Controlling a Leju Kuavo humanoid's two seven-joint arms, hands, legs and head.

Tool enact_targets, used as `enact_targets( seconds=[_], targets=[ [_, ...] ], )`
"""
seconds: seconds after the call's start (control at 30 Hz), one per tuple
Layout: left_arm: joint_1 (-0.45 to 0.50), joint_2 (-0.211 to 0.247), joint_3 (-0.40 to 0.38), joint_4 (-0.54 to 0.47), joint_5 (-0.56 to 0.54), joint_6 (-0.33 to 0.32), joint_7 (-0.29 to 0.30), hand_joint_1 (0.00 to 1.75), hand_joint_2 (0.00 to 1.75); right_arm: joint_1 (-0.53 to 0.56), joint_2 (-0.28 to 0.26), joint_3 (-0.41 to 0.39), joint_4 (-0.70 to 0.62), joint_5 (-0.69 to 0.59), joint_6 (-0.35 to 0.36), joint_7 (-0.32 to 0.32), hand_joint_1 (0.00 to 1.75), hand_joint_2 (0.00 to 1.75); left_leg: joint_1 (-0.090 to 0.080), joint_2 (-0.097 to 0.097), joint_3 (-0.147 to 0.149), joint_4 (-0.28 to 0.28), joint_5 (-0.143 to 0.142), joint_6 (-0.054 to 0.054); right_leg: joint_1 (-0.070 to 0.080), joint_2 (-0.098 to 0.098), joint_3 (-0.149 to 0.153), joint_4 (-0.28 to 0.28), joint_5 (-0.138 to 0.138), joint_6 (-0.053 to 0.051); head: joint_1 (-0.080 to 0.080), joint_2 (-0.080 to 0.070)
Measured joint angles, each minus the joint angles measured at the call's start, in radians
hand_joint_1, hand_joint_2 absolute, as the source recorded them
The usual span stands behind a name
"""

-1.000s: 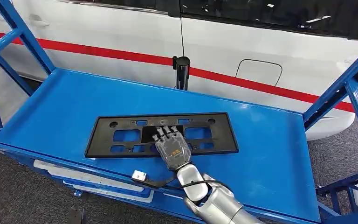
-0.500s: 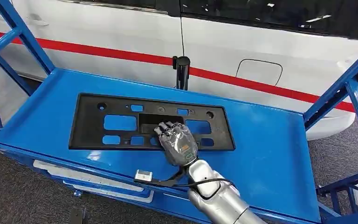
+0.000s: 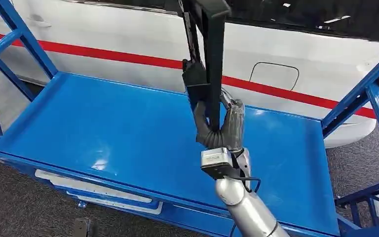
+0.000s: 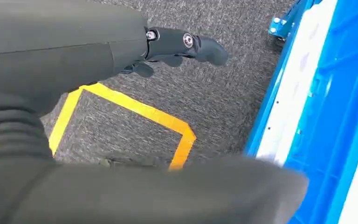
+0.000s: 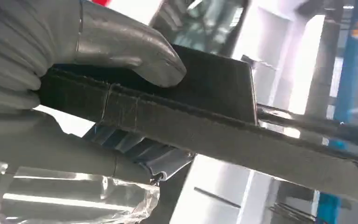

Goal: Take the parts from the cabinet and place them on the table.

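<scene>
Right hand (image 3: 222, 129): fingers closed around the black plastic frame (image 3: 208, 64), thumb pressed on one flat face and the rest wrapped under the opposite side, as the right wrist view shows (image 5: 121, 100). The frame stands nearly on edge above the blue shelf (image 3: 103, 128) of the cabinet, its long axis running up past the top of the head view. It touches nothing but my hand.

Left hand (image 4: 177, 46): hangs low over grey carpet and a yellow floor marking (image 4: 135, 112), beside the cabinet's blue edge. It holds nothing; fingers open and extended. It counts as spread.

Step in hand, as I judge it: carry the lifted frame clear of the cabinet toward the table.

Notes for doing it well:
- The grip sits near the middle of one long edge of a thin part, so the ends stick out on both sides. Keep thumb pressure firm; move slowly to avoid the frame swinging or pivoting in the fingers.
- The upper end is out of sight. Mind the blue uprights (image 3: 370, 89) and the white vehicle body (image 3: 286, 49) behind.
- Keep the lower end above the shelf lip while withdrawing.
- The table is not visible yet; lay the frame flat before setting down.
</scene>
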Motion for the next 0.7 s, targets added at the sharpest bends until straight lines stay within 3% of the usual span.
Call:
enact_targets(
  seconds=[0.27, 0.5, 0.7],
  targets=[
    [0.005, 0.000, 0.010, 0.000, 0.000, -0.011, 0.003, 0.00, 1.75, -0.004, -0.011, 0.008, -0.104, -0.021, 0.053, -0.002, 1.75, 1.75, 0.000, 0.000, 0.000, 0.000, 0.000, 0.000, 0.000, 0.000, 0.000, 0.000, 0.000, 0.000, 0.000, 0.000],
    [0.008, 0.000, 0.010, 0.000, 0.000, -0.010, 0.003, 0.00, 1.75, -0.007, -0.017, 0.013, -0.125, -0.022, 0.057, -0.002, 1.75, 1.75, 0.000, 0.000, 0.000, 0.000, 0.000, 0.000, 0.000, 0.000, 0.000, 0.000, 0.000, 0.000, 0.000, 0.000],
    [0.009, 0.000, 0.026, 0.000, 0.023, 0.031, 0.033, 0.00, 1.75, -0.027, -0.027, 0.029, -0.125, -0.071, 0.132, 0.019, 1.75, 1.75, 0.000, 0.000, -0.001, 0.000, 0.000, 0.000, 0.000, 0.000, 0.000, 0.000, 0.000, 0.000, 0.000, 0.000]
  ],
)
